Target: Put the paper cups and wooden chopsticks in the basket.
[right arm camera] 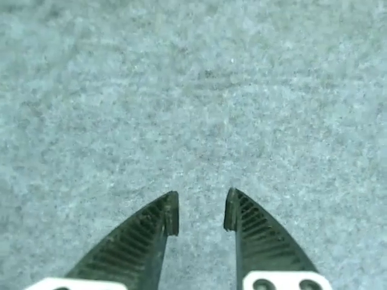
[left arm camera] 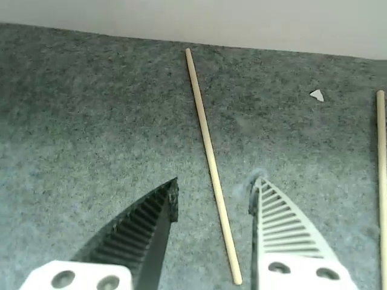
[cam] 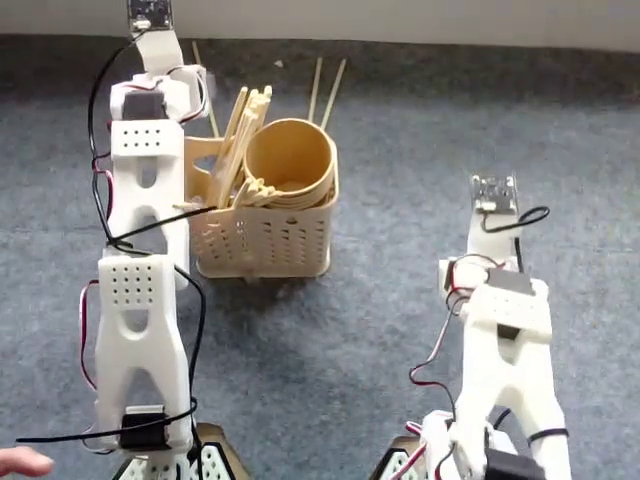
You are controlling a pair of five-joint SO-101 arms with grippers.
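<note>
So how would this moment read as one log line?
left gripper: open around chopstick | right gripper: open, empty | basket: holds cup

Grey carpeted table [cam: 400, 330], carrying: one chopstick [left arm camera: 208, 151] lying between left gripper [left arm camera: 216, 184] tips; second chopstick [left arm camera: 380, 181] lying just beside; basket [cam: 262, 245] standing nearby.

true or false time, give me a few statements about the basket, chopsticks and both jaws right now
1. The tan paper cup sits inside the cream perforated plastic basket. True.
2. Every wooden chopstick is already in the basket. False: some loose wooden chopsticks lie on the grey carpet behind it.
3. The left jaws are shut on a chopstick. False: they stand open either side of a chopstick lying on the carpet.
4. The right jaws hold nothing. True.
</note>
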